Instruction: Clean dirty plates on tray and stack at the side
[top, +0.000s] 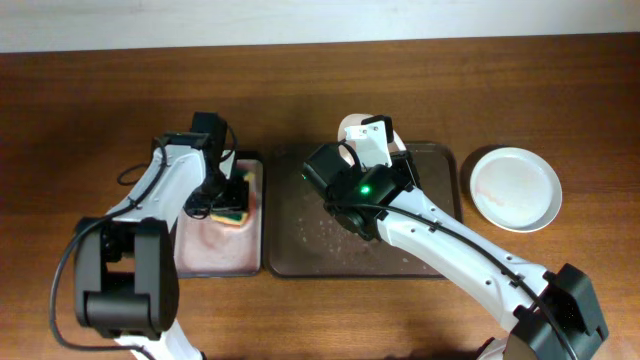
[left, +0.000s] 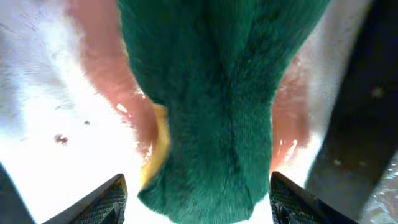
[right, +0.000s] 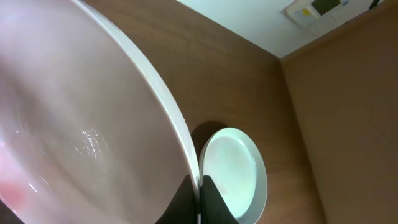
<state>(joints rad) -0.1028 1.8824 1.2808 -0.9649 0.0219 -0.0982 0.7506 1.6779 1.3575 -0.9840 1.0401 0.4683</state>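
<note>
Clutter was light: a dark brown tray (top: 300, 240) mid-table, a white basin (top: 215, 252) just left of it, and one clean plate (top: 515, 188) lying flat on the wood to the right, apart from the tray. In the overhead view the right arm (top: 450, 240) lay across the tray and hid most of the dirty plate (top: 352, 128), leaving only a pale edge visible near the tray's far rim. The right gripper (right: 200, 196) was pinched narrow on that plate's rim, holding it tilted up (the clean plate showed just past its edge). The left gripper (top: 228, 195) hung over the basin, jaws still open, closing around the sponge (left: 217, 93).

Sponge: fuzzy green scouring face, yellow foam beneath. Basin floor: glossy, wet, tinted pink. Dirty plate: smooth, round, white, with a pinkish film and a wet glint. Tray floor: speckled with droplets.

The table (top: 100, 100) was warm brown wood-grain, and a pale wall (right: 236, 15) rose behind it.
</note>
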